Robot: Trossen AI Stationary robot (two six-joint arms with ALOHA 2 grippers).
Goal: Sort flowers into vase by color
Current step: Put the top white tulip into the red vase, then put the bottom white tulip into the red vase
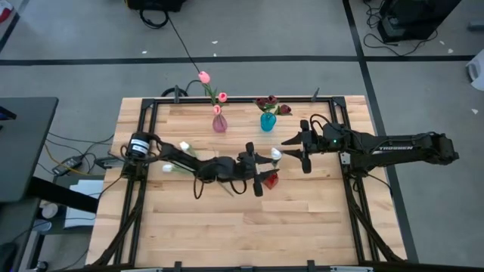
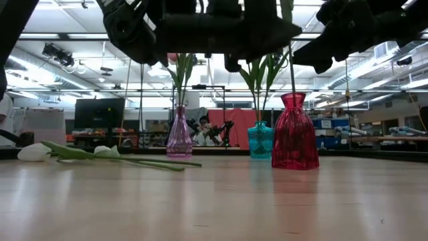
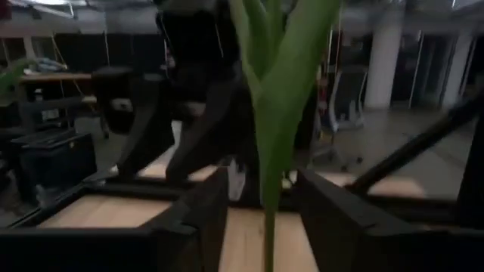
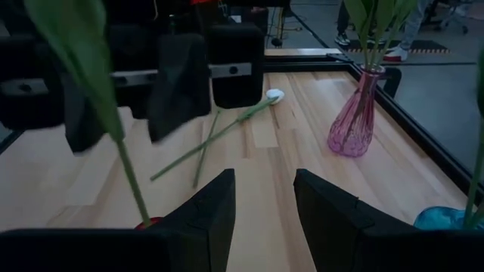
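Left gripper point(image 3: 261, 208) straddles stem point(image 3: 268, 227), flower head cropped.

Tulips point(image 1: 172, 167) lie flat — others perhaps in vases point(image 2: 294, 134).

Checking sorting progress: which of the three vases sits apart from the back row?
The red vase, nearer mid-table below the left gripper; the pink vase and teal vase stand at the back edge.

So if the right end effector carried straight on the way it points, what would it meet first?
Probably the green stem standing in the red glass vase, with the left end effector close behind; depth is hard to judge.
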